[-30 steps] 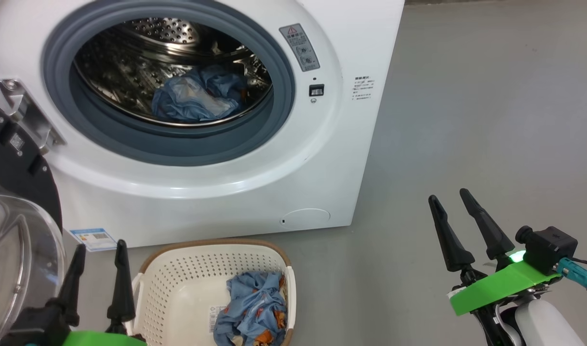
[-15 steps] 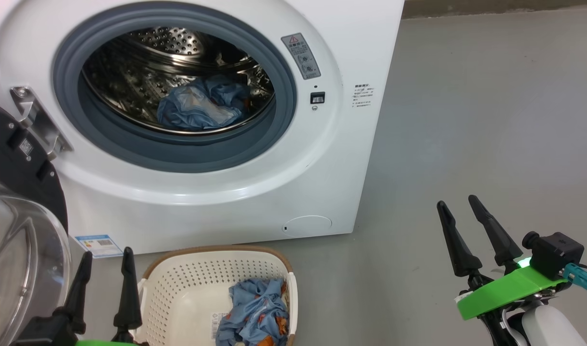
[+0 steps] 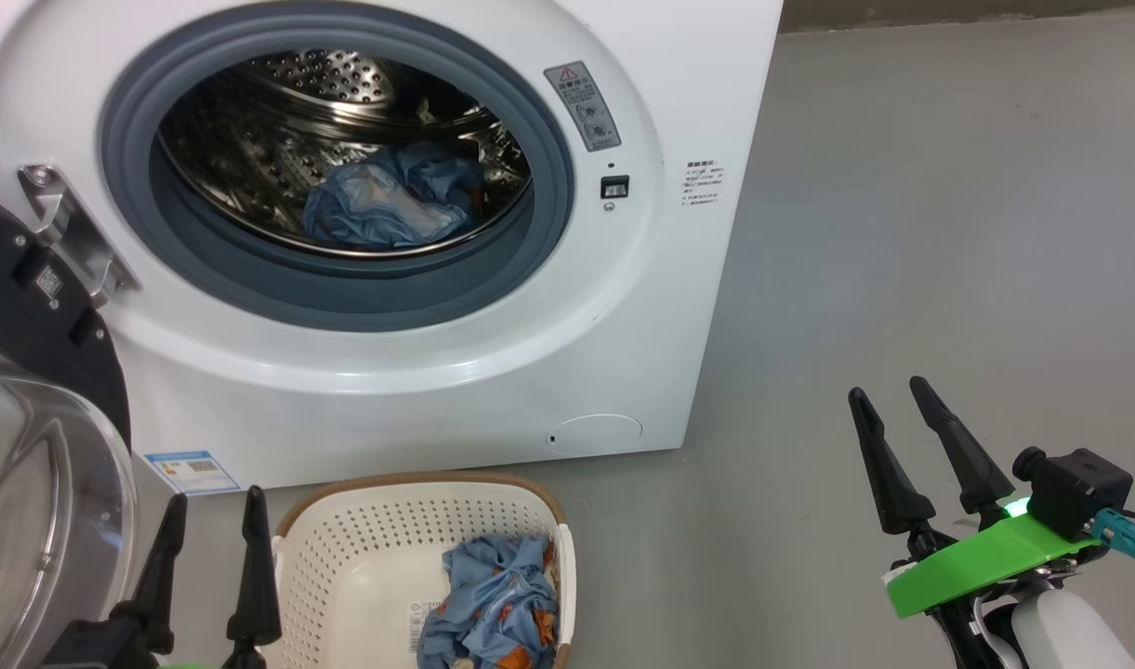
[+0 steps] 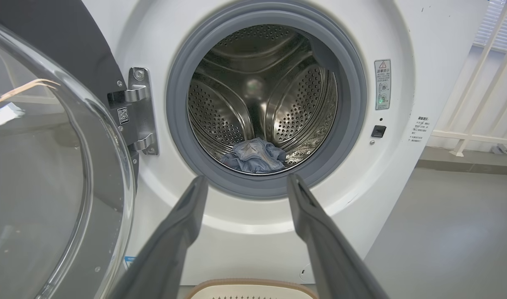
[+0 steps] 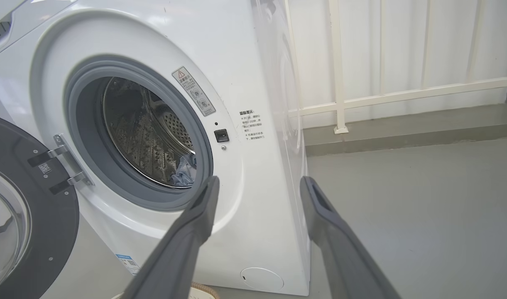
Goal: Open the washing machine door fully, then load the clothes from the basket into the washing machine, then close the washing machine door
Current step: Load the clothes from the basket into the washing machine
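Clothes (image 3: 493, 604), one bundle in drum (image 3: 251, 121), one in basket (image 3: 390, 525)

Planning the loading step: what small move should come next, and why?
Probably lower the left tool toward the clothes in the basket. It is open and empty beside the basket, one garment already lies in the washing machine, and the door stands wide open.
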Controlling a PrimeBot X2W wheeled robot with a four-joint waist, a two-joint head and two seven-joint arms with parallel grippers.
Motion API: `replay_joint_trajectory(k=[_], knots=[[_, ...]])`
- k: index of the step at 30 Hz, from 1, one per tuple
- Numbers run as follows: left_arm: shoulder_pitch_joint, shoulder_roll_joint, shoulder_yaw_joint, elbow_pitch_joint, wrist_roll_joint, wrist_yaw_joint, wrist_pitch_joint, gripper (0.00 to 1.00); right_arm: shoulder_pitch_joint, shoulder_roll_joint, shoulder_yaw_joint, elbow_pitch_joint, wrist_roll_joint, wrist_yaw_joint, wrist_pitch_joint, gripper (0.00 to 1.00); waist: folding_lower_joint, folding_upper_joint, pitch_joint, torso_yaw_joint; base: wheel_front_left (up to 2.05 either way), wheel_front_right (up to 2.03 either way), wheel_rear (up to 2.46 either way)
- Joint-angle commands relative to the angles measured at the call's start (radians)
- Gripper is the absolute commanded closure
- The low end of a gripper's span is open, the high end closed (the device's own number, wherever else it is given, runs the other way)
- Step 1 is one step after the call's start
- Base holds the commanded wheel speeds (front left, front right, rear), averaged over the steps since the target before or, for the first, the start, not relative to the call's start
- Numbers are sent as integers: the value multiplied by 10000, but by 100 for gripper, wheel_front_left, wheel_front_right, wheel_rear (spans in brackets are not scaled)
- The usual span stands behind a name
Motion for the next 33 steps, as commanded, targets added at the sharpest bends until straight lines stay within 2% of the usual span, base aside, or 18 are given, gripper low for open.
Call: replay_joint_trajectory(k=[1, 33], knots=[[-344, 136, 403, -179, 122, -46, -61, 0, -15, -141, 144, -228, -124, 16, -48, 0, 0, -1, 14, 6, 0, 0, 0], [-650, -103, 680, 41, 359, -414, -61, 0, -173, -47, 59, -318, -121, 16, -48, 0, 0, -1, 537, -61, 0, 0, 0]])
